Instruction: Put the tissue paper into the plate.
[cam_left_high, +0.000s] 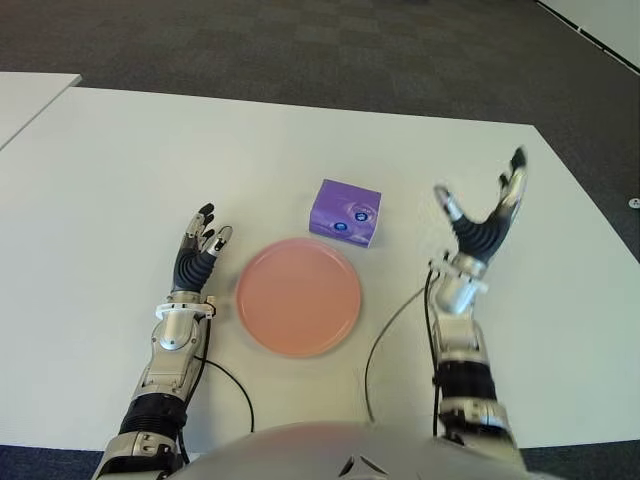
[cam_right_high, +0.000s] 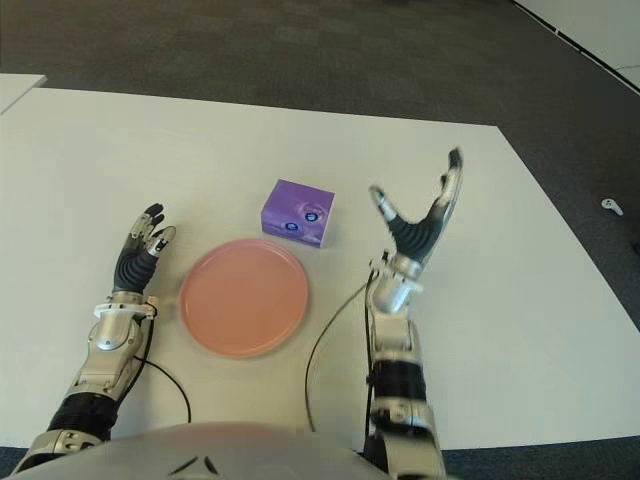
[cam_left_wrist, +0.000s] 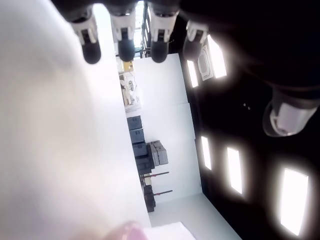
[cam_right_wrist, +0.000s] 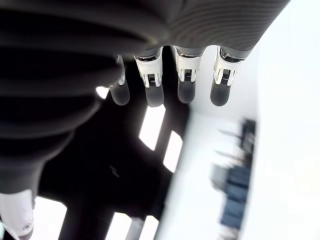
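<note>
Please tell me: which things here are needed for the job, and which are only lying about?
Needed: purple tissue pack, pink plate, right hand open and raised right of the pack.
Only there: left hand left of the plate, white table, black cables.

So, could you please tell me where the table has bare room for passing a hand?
The white table is bare beyond the purple tissue pack and outside both hands. The pink plate is empty. Tightest are the gaps between pack and plate, and between plate and open left hand; the open right hand stands clear.
</note>
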